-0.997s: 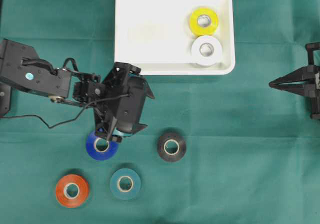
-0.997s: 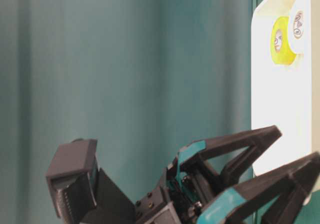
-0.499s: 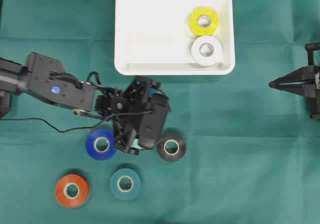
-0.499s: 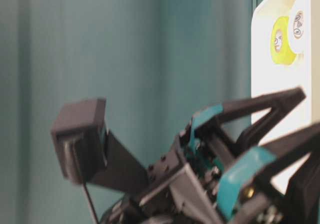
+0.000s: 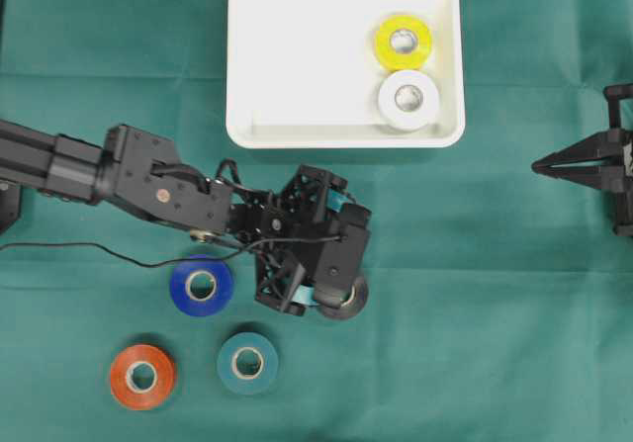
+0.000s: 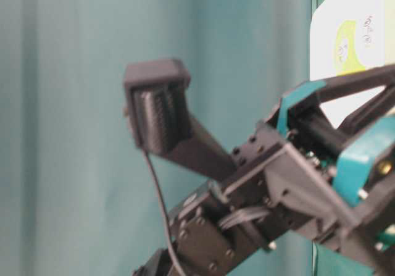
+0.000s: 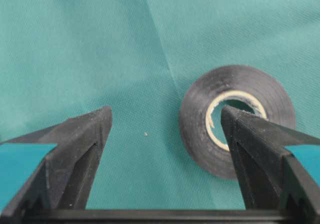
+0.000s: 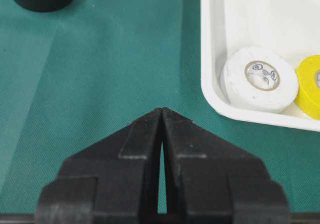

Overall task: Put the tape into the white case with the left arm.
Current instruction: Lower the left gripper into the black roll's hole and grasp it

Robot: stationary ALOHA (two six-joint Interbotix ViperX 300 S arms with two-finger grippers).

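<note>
Left tool (image 7: 165, 126) shifted from blue roll (image 5: 201, 285), now mostly hiding black roll (image 5: 351, 302).

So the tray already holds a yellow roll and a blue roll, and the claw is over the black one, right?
Not quite: in the overhead view the tray holds a yellow roll and a white roll, not a blue one. The left claw is indeed over the black roll.
</note>
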